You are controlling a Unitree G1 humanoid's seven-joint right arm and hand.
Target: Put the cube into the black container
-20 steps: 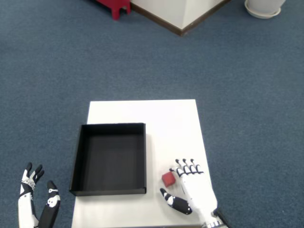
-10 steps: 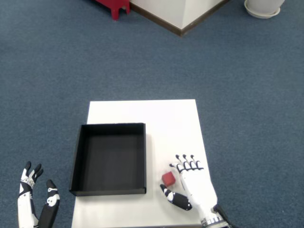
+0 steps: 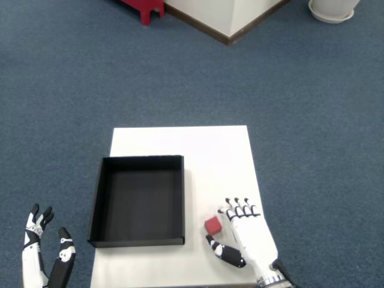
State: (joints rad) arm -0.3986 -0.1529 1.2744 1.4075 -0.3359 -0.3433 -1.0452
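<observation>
Beside cube (image 3: pixel 212 225), open robot hand (image 3: pixel 246 233)

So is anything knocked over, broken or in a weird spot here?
Nothing stands out. The black container sits square and empty on the white table, the red cube rests beside it, and the right hand is open next to the cube.

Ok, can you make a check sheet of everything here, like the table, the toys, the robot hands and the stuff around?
Surface: white table on blue carpet.
Job's things: red cube on the table, right of the black container, which looks empty.
Clutter: nothing seen.
Hands: right robot hand beside the cube, fingers apart, not holding it; left robot hand open, off the table.
Cables: nothing seen.
Surroundings: wall corner, red object, white base.
</observation>
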